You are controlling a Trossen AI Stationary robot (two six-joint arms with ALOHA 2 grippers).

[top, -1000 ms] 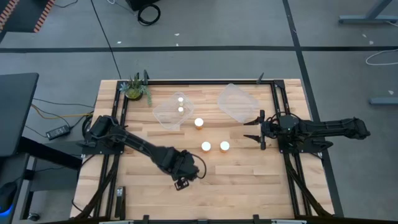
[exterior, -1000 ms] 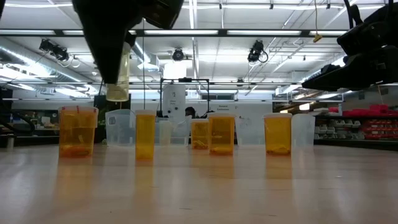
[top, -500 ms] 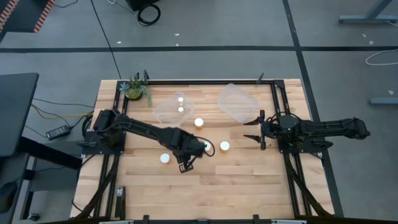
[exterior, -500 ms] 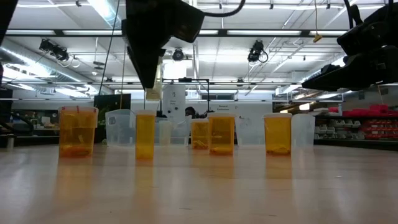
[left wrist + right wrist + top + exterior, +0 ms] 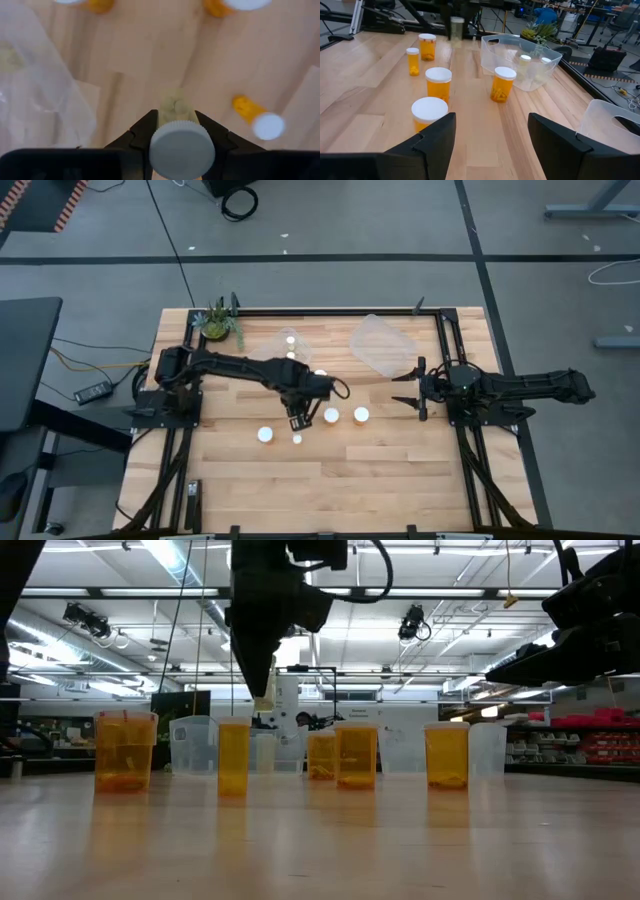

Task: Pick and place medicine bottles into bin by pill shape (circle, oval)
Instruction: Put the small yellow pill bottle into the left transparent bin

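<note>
White-capped and pale, a small bottle [image 5: 181, 146] is clamped in the left tool [image 5: 296, 421], held clear above the wooden worktop [image 5: 400, 470] near the standing orange bottles [image 5: 331, 416], while the right tool [image 5: 407, 388] waits with fingers apart beside an empty clear bin [image 5: 381, 345].

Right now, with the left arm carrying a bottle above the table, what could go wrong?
1. The left gripper holds the bottle just below its white cap, so it might slip or swing in transit.
2. Its path to the bin runs near a standing bottle; the arm could knock it over.
3. The bin already holds bottles, so a drop could land on them and tip.
</note>
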